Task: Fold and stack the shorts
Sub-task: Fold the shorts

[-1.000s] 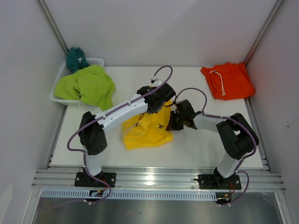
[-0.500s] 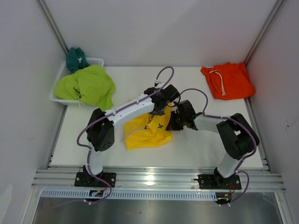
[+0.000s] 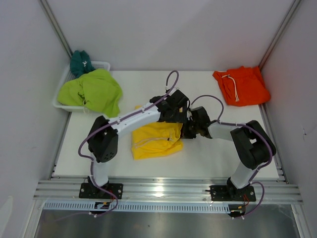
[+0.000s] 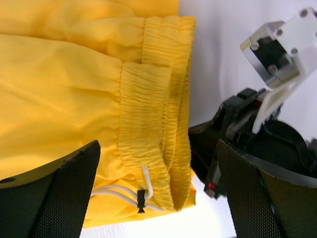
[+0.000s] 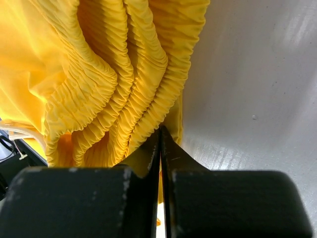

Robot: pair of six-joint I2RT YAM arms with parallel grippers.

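The yellow shorts [image 3: 153, 141] lie folded at the table's middle, their gathered waistband [image 4: 148, 124] and white drawstring [image 4: 119, 196] to the right. My left gripper [image 3: 177, 118] hovers over that waistband, open [image 4: 157, 146], with nothing held. My right gripper [image 3: 188, 131] sits at the waistband's right edge, shut [image 5: 159, 134], with a thin layer of the yellow shorts [image 5: 99, 74] pinched between its fingers. Folded orange shorts [image 3: 241, 85] with a white drawstring lie at the back right. Lime-green shorts [image 3: 91, 91] and teal shorts [image 3: 79, 62] are at the back left.
A white plastic basket [image 3: 102, 64] at the back left holds the teal pair, with the lime-green pair draped over its front rim. The two wrists stand close together over the waistband. Metal frame rails run along the table's sides.
My left gripper went from shut to wide open and let go of the yellow fabric, which now lies flatter and folded. The left arm shifted right. The right gripper stayed put.
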